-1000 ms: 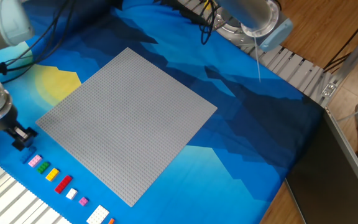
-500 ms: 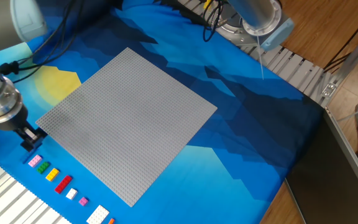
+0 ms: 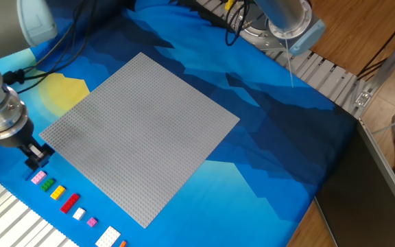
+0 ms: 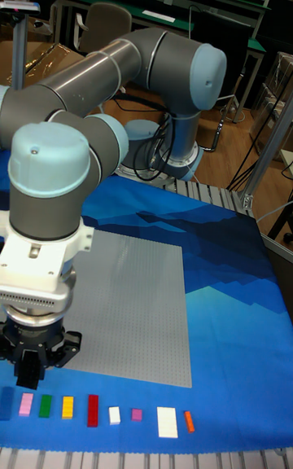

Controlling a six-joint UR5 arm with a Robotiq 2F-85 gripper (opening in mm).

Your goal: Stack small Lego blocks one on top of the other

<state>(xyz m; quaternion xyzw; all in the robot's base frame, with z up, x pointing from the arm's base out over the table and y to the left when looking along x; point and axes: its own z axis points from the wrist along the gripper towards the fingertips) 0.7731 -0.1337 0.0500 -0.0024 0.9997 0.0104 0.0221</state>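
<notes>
Several small Lego blocks lie in a row on the blue cloth by the near table edge: pink [image 3: 38, 177] [image 4: 26, 404], green [image 3: 46, 184] [image 4: 45, 405], yellow [image 3: 57, 192] [image 4: 67, 407], red [image 3: 69, 202] [image 4: 93, 409], and further white, pink and orange ones. A dark blue block [image 4: 6, 404] shows at the row's left end in both fixed views. My gripper [image 3: 36, 156] [image 4: 31, 367] hangs just above the row's pink end, pointing down beside the baseplate's corner. Its black fingers stand partly open, and the gap between them shows.
The large grey baseplate [image 3: 142, 134] [image 4: 134, 306] fills the middle of the cloth. A ribbed metal table edge [image 3: 5, 219] runs in front of the block row. The arm's base [image 4: 175, 151] and cables [image 3: 60, 41] stand at the far side.
The gripper has shifted a little to the right and toward the block row, ending next to the baseplate's corner. The blocks have not moved.
</notes>
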